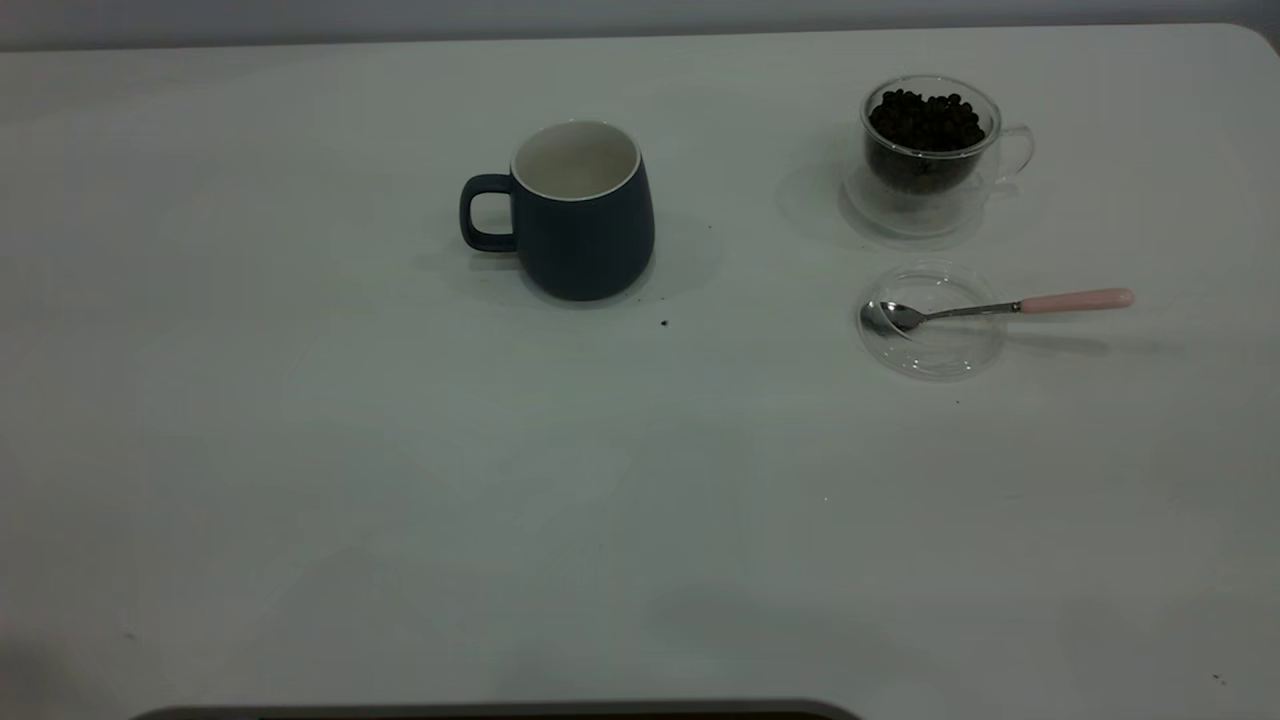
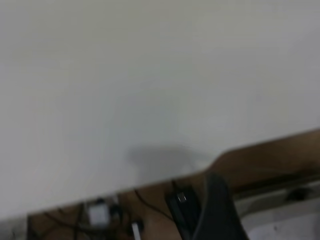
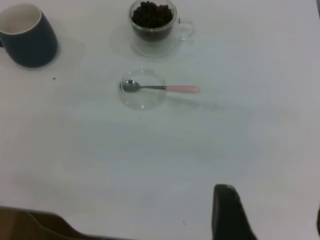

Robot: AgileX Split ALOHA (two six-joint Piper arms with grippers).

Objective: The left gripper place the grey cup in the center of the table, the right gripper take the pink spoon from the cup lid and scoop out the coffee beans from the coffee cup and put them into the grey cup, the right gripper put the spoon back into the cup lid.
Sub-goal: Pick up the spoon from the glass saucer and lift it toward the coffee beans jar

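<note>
Approaching the pink spoon (image 1: 1000, 308) off-centre risks flipping it out of the cup lid (image 1: 932, 345); the left gripper is open, the right part open.

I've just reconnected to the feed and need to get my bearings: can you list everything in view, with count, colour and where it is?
grey cup: one, dark blue-grey with white inside, upright near the table's middle, handle toward the left arm's side.
coffee cup: one, clear glass, far right of the table.
coffee beans: a heap, dark brown-black, filling the coffee cup.
cup lid: one, clear, just in front of the coffee cup.
pink spoon: one, silver bowl resting in the cup lid, pink handle sticking out past its rim.
table: one, white.
left gripper: one dark finger seen, over the table's edge.
right gripper: one black finger seen, above bare table, short of the spoon.
</note>
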